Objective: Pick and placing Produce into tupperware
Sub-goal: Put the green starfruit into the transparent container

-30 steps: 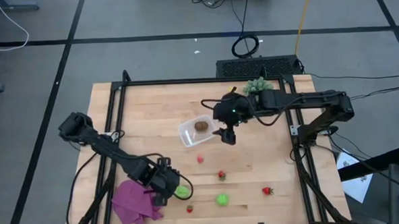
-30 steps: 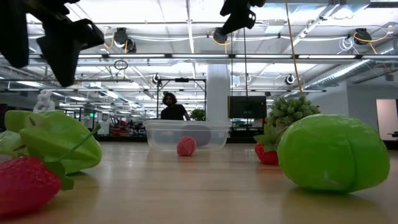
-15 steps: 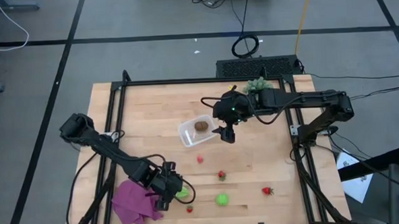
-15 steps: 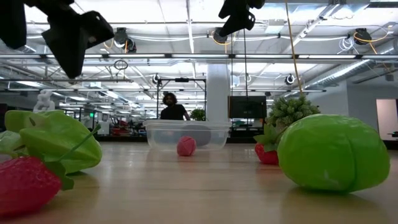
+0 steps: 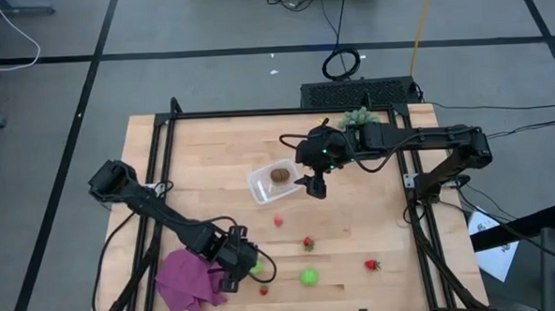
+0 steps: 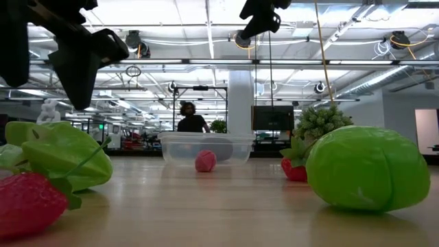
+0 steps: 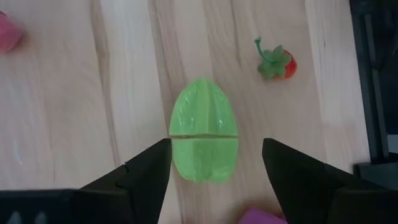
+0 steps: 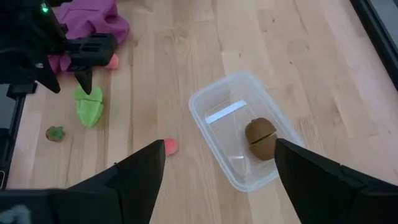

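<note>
My left gripper (image 7: 216,148) is open and hovers above a ridged bright green piece (image 7: 204,137), one finger on each side and touching nothing. That piece lies on the table near its near edge, beside the purple cloth (image 5: 184,281). My right gripper (image 8: 219,146) is open, raised just right of the clear tupperware (image 5: 260,189), which holds the brown oval (image 8: 261,138). A round green piece (image 5: 308,277) lies on the wood, along with a pink piece (image 5: 278,221) and red strawberries (image 5: 308,242), (image 5: 370,264), (image 5: 263,290).
A spiky pale-green plant (image 5: 358,119) stands at the far right of the table, behind my right arm. Black frame rails (image 5: 161,170) run along the table's sides. Bare wood lies between the tupperware and the scattered pieces. A person (image 6: 191,118) stands far off in the room.
My left gripper has shifted a little toward the table's near edge and right, coming over the ridged green piece, and stays open. The produce and the tupperware have not moved.
</note>
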